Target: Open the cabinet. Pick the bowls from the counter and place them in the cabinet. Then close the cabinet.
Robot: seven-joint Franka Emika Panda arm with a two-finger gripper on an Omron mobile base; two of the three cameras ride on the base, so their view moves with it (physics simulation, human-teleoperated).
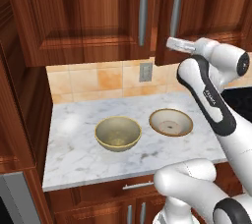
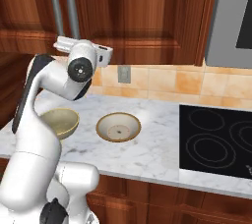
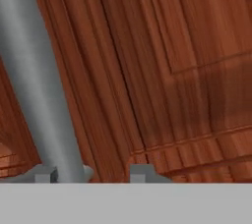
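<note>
step: I have the tool (image 3: 91,174) closing round the right handle (image 3: 39,85), grip not yet sure | cabinet (image 1: 88,16) slightly ajar | bowls (image 1: 118,133) on worktop (image 1: 74,154) below handle | risk: tips sit low on the bar, may slip off on pull

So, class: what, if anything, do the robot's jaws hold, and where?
The jaws straddle the long silver bar handle of the right reddish-brown cabinet door, near its lower end; a firm grip cannot be told.
</note>
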